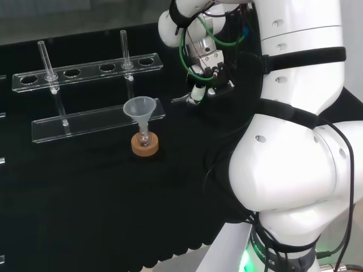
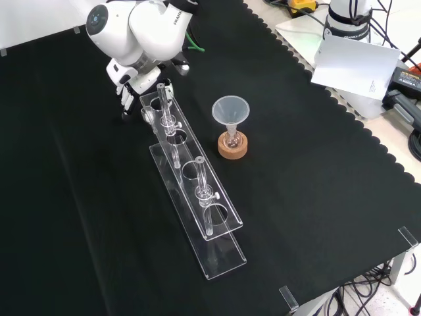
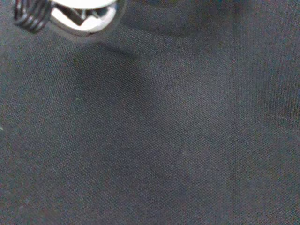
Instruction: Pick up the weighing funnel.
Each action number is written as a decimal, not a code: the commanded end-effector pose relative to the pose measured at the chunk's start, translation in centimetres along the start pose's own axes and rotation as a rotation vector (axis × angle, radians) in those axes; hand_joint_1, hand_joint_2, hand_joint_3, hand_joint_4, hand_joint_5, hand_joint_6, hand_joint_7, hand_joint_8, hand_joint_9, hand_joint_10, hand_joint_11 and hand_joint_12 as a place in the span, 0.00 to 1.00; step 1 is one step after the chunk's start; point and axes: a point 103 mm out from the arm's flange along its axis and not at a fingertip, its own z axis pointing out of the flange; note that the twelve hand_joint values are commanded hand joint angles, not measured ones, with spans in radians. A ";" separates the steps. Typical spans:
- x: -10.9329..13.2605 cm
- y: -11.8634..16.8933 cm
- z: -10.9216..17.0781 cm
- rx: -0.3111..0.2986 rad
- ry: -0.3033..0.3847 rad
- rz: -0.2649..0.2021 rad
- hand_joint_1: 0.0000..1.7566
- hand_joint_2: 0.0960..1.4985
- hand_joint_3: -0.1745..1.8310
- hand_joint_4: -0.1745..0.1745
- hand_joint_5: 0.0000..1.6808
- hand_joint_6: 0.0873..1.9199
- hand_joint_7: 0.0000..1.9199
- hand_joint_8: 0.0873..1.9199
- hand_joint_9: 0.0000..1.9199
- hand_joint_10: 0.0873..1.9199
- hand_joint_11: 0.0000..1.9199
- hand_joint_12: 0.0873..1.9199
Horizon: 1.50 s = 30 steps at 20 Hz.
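Pickup looks unfinished: the hand (image 1: 207, 79) hangs low over the tabletop (image 1: 85, 198) at upper centre of the head view. A small clear piece at its fingertips is probably the weighing funnel (image 1: 181, 100), but I cannot tell whether the fingers pinch it or are spread. The big funnel (image 1: 136, 107) sits empty in its small flask (image 1: 143, 137) on a cork ring (image 1: 144, 146), and the clear rack (image 1: 85, 73) holds two tubes (image 1: 123, 48), its other holes bare.

Consists of glossy white rounded arm links (image 1: 295, 164) ringed by black bands (image 1: 306, 56); trails green cables (image 1: 182, 44) toward a black and white hand (image 1: 211, 73); bears a round grey cap (image 2: 97, 20).
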 end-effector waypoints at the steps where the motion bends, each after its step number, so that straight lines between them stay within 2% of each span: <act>1: 0.3 0.3 0.1 0.000 -0.012 0.011 0.52 0.38 0.37 0.44 0.40 0.03 0.25 0.33 0.38 0.25 0.24 0.66; 10: 0.0 0.7 0.3 -0.010 -0.021 0.031 0.53 0.38 0.38 0.45 0.41 0.06 0.25 0.32 0.39 0.24 0.24 0.66; 15: 0.0 0.9 0.4 -0.014 -0.028 0.038 0.54 0.38 0.39 0.46 0.37 0.22 0.26 0.32 0.39 0.23 0.24 0.66; 18: 0.1 1.0 0.3 -0.027 -0.018 0.038 0.55 0.38 0.39 0.48 0.37 0.27 0.26 0.32 0.40 0.23 0.25 0.66; 22: 0.2 1.2 0.2 -0.039 -0.020 0.039 0.55 0.38 0.40 0.49 0.38 0.29 0.27 0.33 0.40 0.23 0.25 0.66; 30: 0.4 1.5 0.7 -0.023 -0.026 0.033 0.55 0.38 0.40 0.52 0.42 0.32 0.27 0.33 0.41 0.23 0.26 0.66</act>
